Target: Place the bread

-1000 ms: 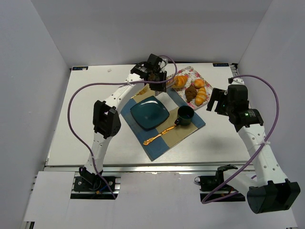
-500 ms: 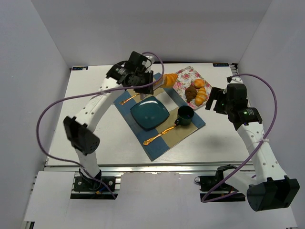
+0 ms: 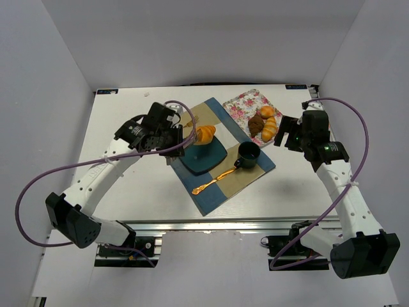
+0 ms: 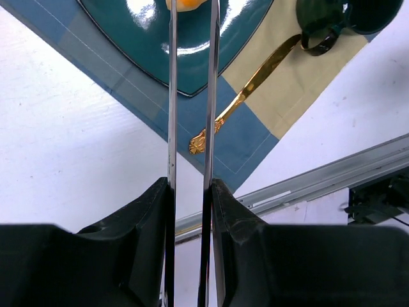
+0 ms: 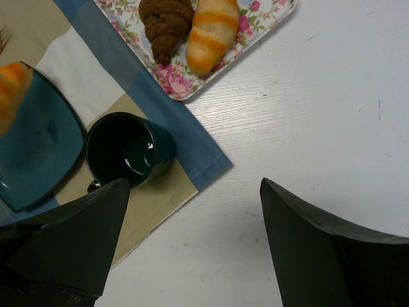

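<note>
**A:** Where's the bread?

**B:** The bread (image 3: 206, 134) (image 3: 198, 134) is nipped at the very tips of the left tool. Its two long, thin fingers (image 4: 171, 96) stand narrow and nearly parallel around the bread. The bread is over the far part of the teal plate (image 3: 204, 160). Whether it touches the plate I cannot tell.

**A:** And the other arm?

**B:** The right tool (image 5: 195, 236) is spread wide with nothing between its fingers. It is over the white counter (image 5: 319, 128), to the right of the blue-and-tan placemat (image 3: 252, 174) and well apart from the bread.

**A:** What's in the containers?

**B:** The flowered tray (image 3: 243, 105) lies at the far right corner of the placemat. It carries a dark brown pastry (image 5: 165, 22) and a golden striped roll (image 5: 209, 32) side by side. The top view shows one more small golden roll (image 3: 266, 112) just behind them.

**A:** And the cup?

**B:** The dark green cup (image 5: 124, 150) stands upright on the placemat, between plate and tray. Its inside looks dark and glossy. A gold knife (image 3: 214, 179) lies on the placemat, one end near the cup's handle.
</note>
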You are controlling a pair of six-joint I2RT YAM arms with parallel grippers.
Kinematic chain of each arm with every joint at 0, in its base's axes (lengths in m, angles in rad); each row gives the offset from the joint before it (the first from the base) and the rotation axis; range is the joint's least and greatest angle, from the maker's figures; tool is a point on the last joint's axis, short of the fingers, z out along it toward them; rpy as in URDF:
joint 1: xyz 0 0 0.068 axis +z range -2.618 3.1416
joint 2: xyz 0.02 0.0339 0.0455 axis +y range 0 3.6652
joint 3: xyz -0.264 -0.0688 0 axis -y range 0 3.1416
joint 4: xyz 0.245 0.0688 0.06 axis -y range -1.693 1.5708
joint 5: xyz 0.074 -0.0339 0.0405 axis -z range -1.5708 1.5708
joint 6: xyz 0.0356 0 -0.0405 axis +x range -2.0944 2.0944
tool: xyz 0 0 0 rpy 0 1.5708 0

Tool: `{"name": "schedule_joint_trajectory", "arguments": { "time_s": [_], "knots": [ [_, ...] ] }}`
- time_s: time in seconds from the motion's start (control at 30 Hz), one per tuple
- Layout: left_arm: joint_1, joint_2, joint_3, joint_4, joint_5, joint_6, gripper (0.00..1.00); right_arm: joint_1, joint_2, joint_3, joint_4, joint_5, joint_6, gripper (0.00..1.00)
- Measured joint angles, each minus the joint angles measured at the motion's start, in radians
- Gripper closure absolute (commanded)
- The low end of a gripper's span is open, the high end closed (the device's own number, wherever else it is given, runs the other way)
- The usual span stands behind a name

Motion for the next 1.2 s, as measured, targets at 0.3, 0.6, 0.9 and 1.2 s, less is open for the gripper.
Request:
{"name": "schedule_joint_trajectory", "arguments": {
  "time_s": [0.3, 0.6, 0.9, 1.2],
  "knots": [
    [0.0, -0.026, -0.174, 0.044, -0.004, -0.008, 0.9, 0.0, 0.001, 0.0, 0.0, -0.005, 0.0, 0.11],
    [0.0, -0.043, -0.208, 0.016, -0.044, -0.007, 0.59, 0.0, 0.001, 0.0, 0.003, -0.008, 0.002, 0.11],
    [0.0, -0.073, -0.15, -0.005, -0.056, -0.019, 0.43, 0.0, 0.017, 0.0, 0.008, -0.014, 0.002, 0.11],
    [0.0, -0.074, -0.053, -0.074, -0.205, -0.052, 0.52, 0.0, 0.047, 0.0, 0.012, -0.034, 0.002, 0.11]
  ]
}}
